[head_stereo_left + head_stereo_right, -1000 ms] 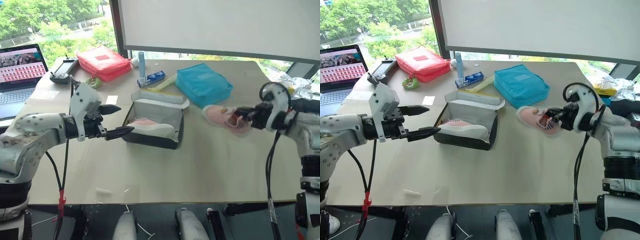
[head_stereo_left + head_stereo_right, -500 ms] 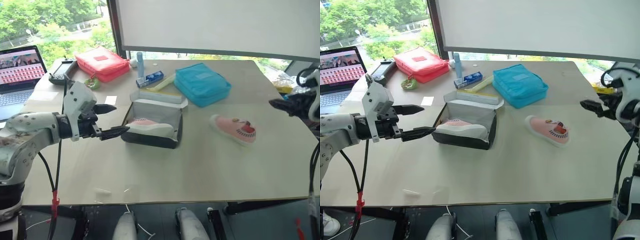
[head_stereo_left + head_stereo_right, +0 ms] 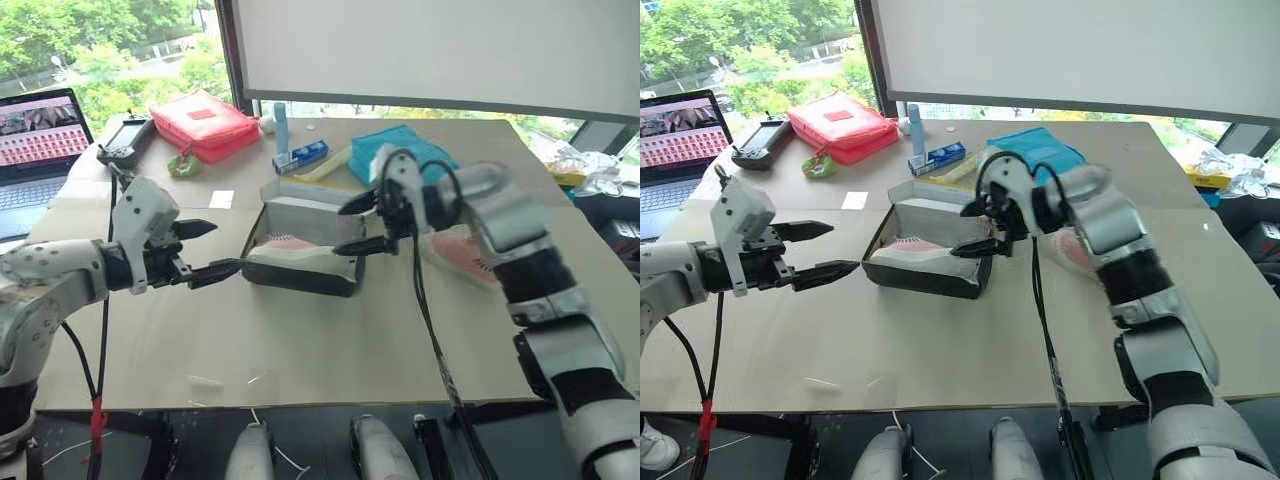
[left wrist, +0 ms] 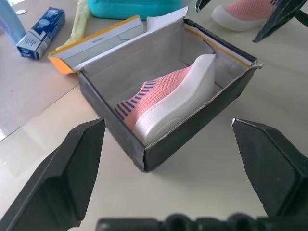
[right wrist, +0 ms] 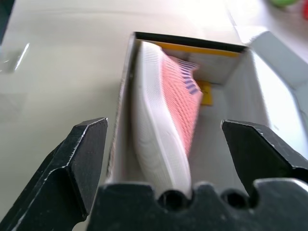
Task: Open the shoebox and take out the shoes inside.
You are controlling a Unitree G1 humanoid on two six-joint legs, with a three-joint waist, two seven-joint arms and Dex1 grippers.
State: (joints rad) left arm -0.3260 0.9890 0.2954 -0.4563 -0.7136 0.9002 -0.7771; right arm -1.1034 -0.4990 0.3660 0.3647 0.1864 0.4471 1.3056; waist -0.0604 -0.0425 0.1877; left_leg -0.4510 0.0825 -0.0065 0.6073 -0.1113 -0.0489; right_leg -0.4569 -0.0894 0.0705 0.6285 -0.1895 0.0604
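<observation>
Shoebox open mid-tabletop, one shoe inside, one out.

Left end effector, tapered black fingers spread wide and empty, hovers just left of the black-walled cardboard box, where a pink knit sneaker leans on its smooth white sole. Right end effector, a second ago clamping the other shoe off to the right, has released it onto the tabletop and swung over the box's right end, fingers wide apart.

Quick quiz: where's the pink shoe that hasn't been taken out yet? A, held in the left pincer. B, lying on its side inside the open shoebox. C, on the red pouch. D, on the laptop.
B: the shoe leans on its side inside the open shoebox.
</observation>
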